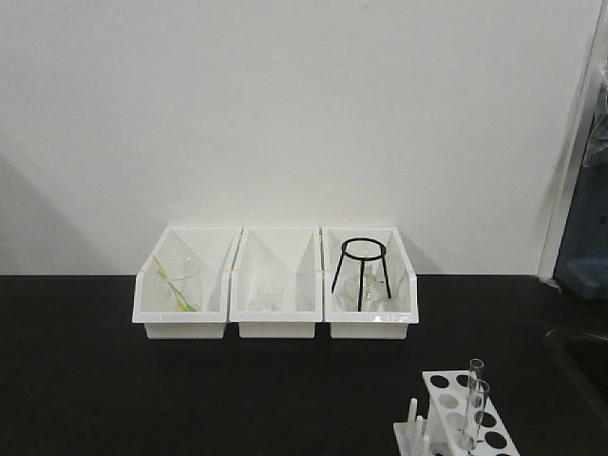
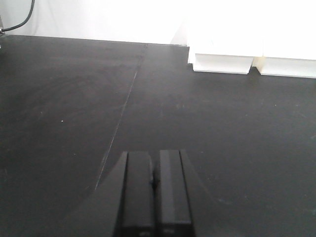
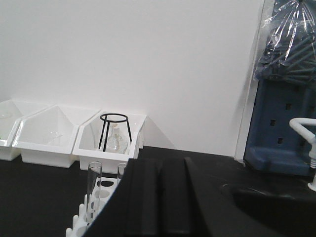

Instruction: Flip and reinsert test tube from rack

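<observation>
Black desk (image 1: 142, 399) meets a white wall (image 1: 285, 114). Just left of the right pincer (image 3: 160, 168), the test tube (image 3: 94, 190) stands upright in the rack (image 3: 79, 224), long axis vertical, open end up. Both pincers are pressed together, holding nothing; the left pincer (image 2: 154, 163) hangs over the desk.

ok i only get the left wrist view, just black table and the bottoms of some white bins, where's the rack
observer: lower right of the front view. The rack stands closer to the camera than the bins.
operator: any tubes in it
observer: two test tubes stand upright in its holes, next to each other.
operator: what's in the bins
observer: the rightmost one holds a black wire stand, a ring on legs.
</observation>
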### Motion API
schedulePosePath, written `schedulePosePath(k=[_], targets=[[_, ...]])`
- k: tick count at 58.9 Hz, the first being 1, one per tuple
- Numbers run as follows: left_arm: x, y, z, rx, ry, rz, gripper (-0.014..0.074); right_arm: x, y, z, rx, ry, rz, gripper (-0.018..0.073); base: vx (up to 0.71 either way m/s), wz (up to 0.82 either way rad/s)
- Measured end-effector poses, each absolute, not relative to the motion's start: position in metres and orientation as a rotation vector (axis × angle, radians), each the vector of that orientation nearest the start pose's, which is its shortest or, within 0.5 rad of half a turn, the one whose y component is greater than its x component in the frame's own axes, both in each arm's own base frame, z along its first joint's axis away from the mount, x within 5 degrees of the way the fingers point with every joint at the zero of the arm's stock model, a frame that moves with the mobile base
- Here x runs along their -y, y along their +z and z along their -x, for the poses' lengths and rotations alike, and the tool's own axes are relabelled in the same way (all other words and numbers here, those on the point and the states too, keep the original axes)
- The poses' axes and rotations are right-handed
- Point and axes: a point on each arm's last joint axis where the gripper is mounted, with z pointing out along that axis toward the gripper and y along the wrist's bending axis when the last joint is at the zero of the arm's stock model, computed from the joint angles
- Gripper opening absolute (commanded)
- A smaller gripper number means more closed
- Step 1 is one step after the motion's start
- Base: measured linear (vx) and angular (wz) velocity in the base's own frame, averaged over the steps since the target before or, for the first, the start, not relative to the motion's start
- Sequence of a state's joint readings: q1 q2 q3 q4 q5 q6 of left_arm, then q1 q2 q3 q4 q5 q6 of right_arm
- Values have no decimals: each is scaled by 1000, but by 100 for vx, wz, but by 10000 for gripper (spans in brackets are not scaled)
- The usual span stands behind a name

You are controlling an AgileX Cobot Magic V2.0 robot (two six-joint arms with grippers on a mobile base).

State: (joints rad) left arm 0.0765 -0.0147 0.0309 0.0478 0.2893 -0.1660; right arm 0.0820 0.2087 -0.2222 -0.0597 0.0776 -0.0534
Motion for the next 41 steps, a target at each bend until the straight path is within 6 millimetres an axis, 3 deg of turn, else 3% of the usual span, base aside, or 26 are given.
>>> schedulePosePath(k=[6, 23, 30, 41], targets=[[-5, 177, -54, -1779, -19, 185, -6, -6, 271, -81, -1598, -31, 156, -1, 0, 0], [-5, 177, -54, -1779, -19, 185, -6, -9, 253, -111, -1784, -18, 164, 67, 0, 0], [-5, 177, -54, -1779, -19, 185, -6, -10, 250, -119, -1799, -14, 164, 169, 0, 0], [-5, 177, -54, -1779, -19, 185, -6, -11, 246, -127, -1824, -2, 154, 407, 0, 0]])
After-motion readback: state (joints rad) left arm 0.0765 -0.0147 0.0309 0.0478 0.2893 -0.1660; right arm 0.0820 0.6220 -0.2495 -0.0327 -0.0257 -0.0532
